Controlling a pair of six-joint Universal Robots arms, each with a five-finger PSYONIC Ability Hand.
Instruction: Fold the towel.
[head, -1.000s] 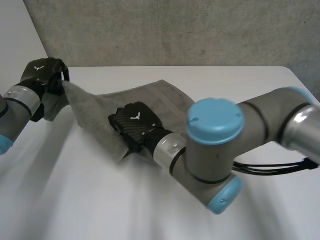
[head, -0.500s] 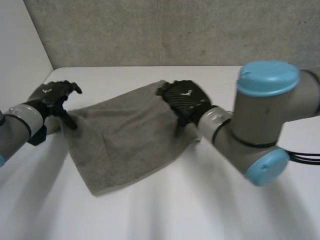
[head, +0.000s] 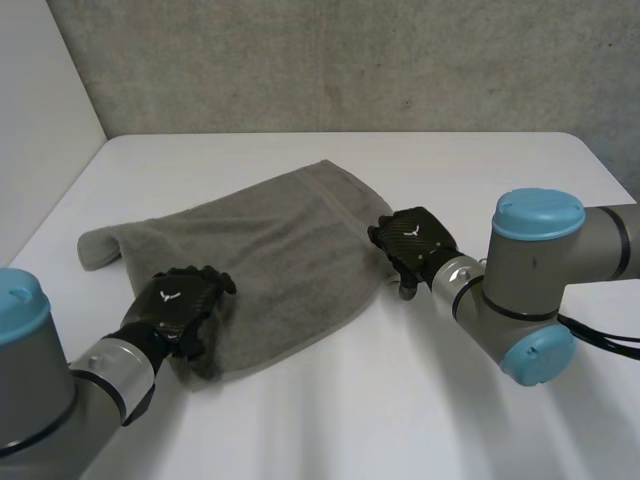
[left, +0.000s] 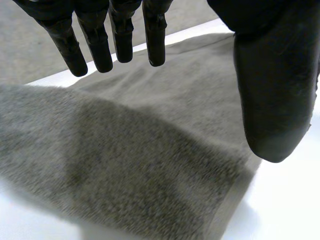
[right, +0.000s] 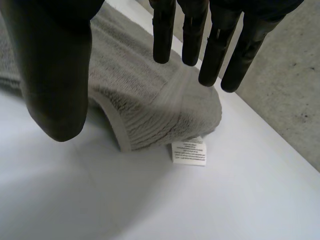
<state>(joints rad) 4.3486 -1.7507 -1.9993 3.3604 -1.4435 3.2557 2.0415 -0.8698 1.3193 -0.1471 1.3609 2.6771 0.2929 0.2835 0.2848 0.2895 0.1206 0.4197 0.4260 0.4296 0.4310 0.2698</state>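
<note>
The grey towel (head: 270, 235) lies flat on the white table (head: 340, 410), doubled over, with a small flap sticking out at its far left. My left hand (head: 172, 305) hovers over the towel's near left corner, fingers straight and apart from the thumb, holding nothing. In the left wrist view that hand (left: 272, 90) hangs above the towel (left: 150, 165) near its hemmed corner. My right hand (head: 415, 238) stands at the towel's right edge, open. In the right wrist view that hand (right: 55, 75) is spread above a folded towel corner (right: 145, 110) with a white label (right: 189, 151).
A grey wall (head: 350, 60) runs behind the table's far edge, and a white panel (head: 35, 110) stands at the far left. Bare tabletop stretches in front of the towel and to its right.
Both hands have let go of the towel, which has dropped flat. The left hand has come from the far left to the near corner; the right has drawn back to the right edge.
</note>
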